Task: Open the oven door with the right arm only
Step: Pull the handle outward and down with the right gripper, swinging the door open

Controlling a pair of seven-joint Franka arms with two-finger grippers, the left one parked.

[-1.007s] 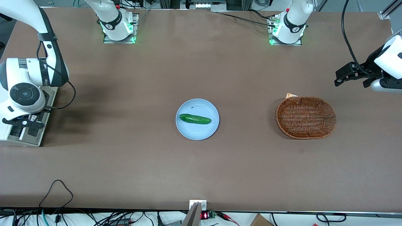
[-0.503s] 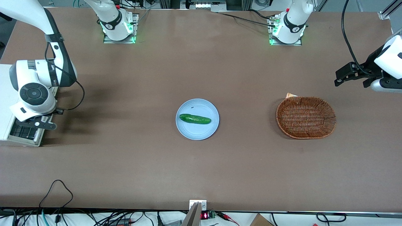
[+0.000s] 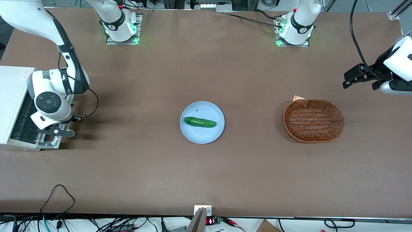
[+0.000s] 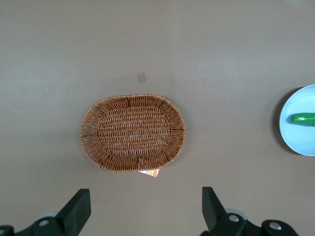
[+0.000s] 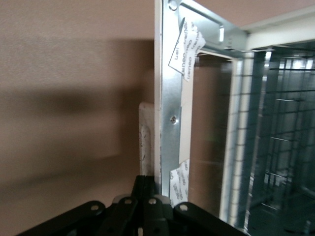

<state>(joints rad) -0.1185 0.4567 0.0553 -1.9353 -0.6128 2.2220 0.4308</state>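
My gripper (image 3: 54, 131) closed, at oven door's edge at working arm's table end; door swung well down, oven (image 3: 13, 96) rack exposed. Task looks nearly done.

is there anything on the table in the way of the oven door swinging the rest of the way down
Nothing visible does. The silver metal-framed oven door of the white toaster oven hangs folded out over bare brown table, with the black two-finger gripper at its edge. The blue plate with the green cucumber lies well clear, mid-table.
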